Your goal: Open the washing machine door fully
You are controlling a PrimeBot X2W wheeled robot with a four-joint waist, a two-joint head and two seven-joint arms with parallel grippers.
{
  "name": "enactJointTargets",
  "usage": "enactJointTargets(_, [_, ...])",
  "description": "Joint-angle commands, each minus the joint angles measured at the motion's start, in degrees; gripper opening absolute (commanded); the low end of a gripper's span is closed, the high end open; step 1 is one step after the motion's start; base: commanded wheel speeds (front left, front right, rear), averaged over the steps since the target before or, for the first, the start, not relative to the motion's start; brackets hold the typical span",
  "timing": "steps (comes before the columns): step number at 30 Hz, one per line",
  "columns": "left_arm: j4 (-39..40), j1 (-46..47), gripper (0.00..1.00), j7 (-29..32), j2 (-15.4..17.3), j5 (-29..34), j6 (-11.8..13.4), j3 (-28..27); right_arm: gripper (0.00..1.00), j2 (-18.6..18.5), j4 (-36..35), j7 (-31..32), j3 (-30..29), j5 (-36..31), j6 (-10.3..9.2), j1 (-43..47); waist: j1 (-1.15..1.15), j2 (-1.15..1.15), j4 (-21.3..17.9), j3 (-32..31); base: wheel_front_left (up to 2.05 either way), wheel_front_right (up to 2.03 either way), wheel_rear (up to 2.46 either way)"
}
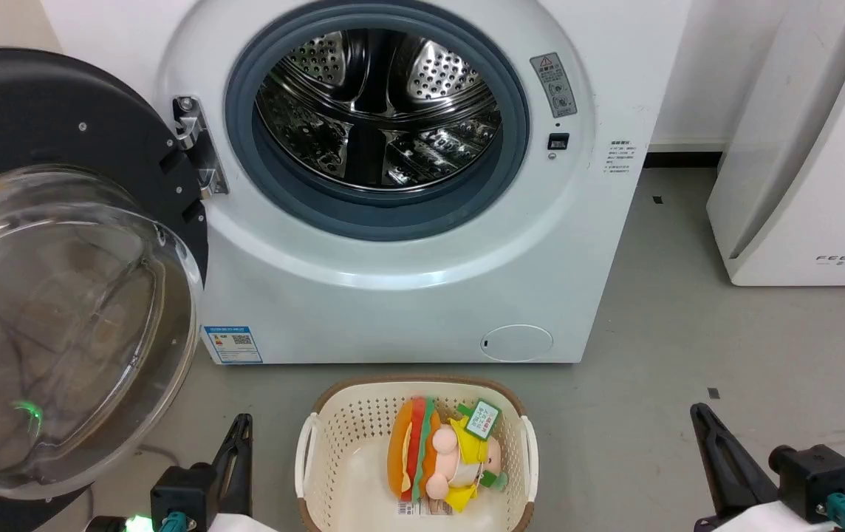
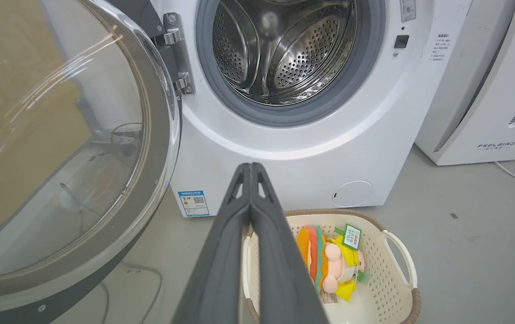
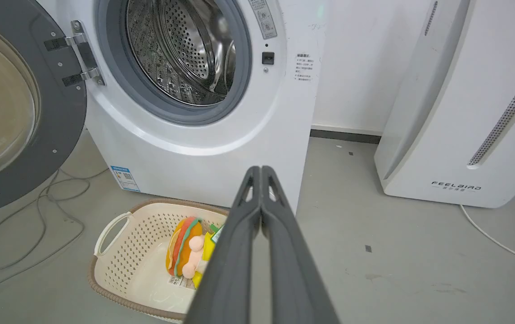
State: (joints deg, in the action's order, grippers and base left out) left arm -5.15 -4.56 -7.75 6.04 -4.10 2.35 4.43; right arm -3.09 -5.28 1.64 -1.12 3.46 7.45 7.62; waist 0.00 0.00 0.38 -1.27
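Well, the washing machine door (image 1: 60, 281) stands wide open at the left of the head view, its clear domed glass towards the camera and its dark rim hanging from the metal hinge (image 1: 197, 148) at the left edge of the round opening. Beside it the washing machine (image 1: 393, 295) takes the upper middle of the frame, a grey rubber ring around its perforated steel drum (image 1: 378, 103) and a blue label (image 1: 233, 344) at its lower left corner. At the bottom centre, on the grey floor (image 1: 688, 332), a cream basket (image 1: 530, 451) sits just in front of the machine with a burger-shaped plush toy (image 1: 430, 458) lying inside. In the left wrist view the left hand (image 2: 250, 167) has its two dark fingers pressed together with nothing between them; in the right wrist view the right hand (image 3: 261, 170) is likewise closed and empty. A white appliance (image 1: 814, 148) with grey lettering stands at the right edge
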Motion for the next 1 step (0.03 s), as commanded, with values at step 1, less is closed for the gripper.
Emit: enactJointTargets(1, [0.49, 1.0, 0.0, 0.41, -0.38, 0.49, -0.13, -0.39, 0.0, 0.11, 0.4, -0.43, 0.12, -0.7, 0.02, -1.39, 0.0, 0.0, -0.01, 0.03, 0.0, 0.0, 0.0])
